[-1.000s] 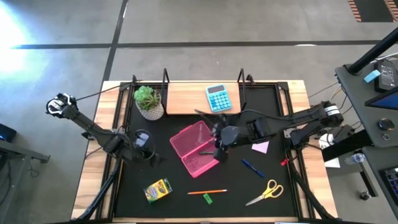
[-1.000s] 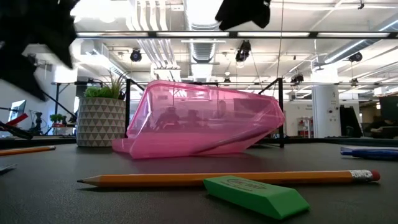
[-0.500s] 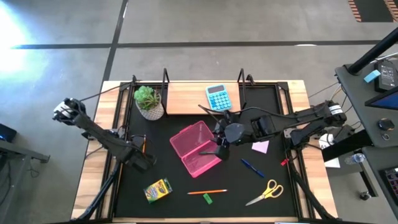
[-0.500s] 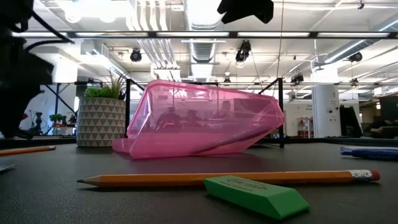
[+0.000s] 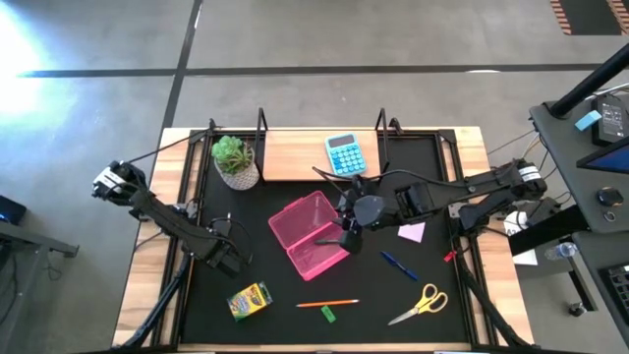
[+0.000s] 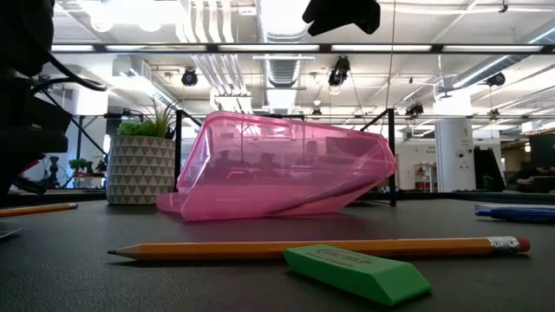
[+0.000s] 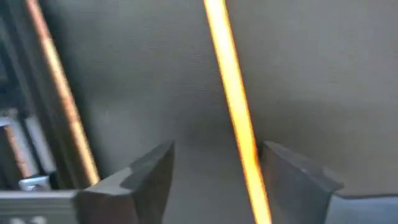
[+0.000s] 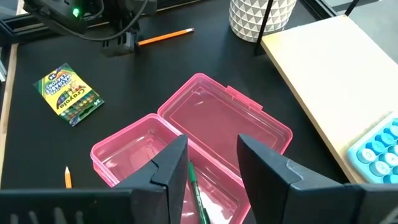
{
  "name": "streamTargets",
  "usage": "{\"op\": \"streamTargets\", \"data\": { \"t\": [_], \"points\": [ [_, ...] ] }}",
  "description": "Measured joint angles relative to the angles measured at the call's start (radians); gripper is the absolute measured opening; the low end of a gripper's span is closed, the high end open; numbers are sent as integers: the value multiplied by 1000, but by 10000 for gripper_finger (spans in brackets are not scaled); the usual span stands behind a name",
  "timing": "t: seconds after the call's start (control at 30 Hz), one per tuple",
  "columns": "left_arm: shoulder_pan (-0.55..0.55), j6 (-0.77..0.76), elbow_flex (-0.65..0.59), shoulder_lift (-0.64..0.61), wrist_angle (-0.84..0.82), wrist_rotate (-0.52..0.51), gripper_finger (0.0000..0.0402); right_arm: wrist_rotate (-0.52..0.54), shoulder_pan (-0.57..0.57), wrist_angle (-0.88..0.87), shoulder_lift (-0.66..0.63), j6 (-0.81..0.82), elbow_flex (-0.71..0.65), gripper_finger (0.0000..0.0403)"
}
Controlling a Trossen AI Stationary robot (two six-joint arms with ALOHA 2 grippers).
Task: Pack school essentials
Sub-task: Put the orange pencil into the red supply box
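My left gripper [image 5: 224, 258] is open, low over the mat's left part. Its fingers stand on either side of an orange pencil [image 7: 231, 99] that lies flat on the mat, also in the right wrist view [image 8: 165, 37]. I cannot tell whether a finger touches it. My right gripper [image 5: 344, 239] is open over the open pink case [image 5: 309, 234], where a thin green pen [image 8: 194, 186] lies. On the mat's near part lie a crayon box [image 5: 250, 300], a second pencil [image 5: 327, 303], a green block [image 5: 327, 316], a blue pen [image 5: 398, 265] and yellow scissors [image 5: 421, 303].
A potted plant [image 5: 235, 162] stands at the far left and a light-blue calculator [image 5: 345, 154] lies on the wooden board at the far edge. A pink paper note [image 5: 412, 232] lies right of the case. Black frame rails run along the mat's sides.
My left gripper has gone down and toward the table's near edge, and now stands low over the orange pencil at the mat's left. My right gripper has kept still over the pink case.
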Motion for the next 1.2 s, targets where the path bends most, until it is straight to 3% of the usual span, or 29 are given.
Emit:
{"op": "streamTargets", "data": {
  "t": [0.37,0.63,0.8,0.9,1.2],
  "points": [
    [0,2,-10,5,56,-5,120,0,0,-2,0,2,0,130],
    [0,5,-7,6,72,-9,14,-1,0,-9,0,2,0,130],
    [0,38,11,7,60,-5,10,-1,0,-49,1,4,0,130],
    [-2,132,63,-3,67,-32,11,-1,0,-80,-2,14,-1,130],
    [4,618,303,-9,146,-325,11,-1,0,-110,-10,15,-1,130]
  ]
}}
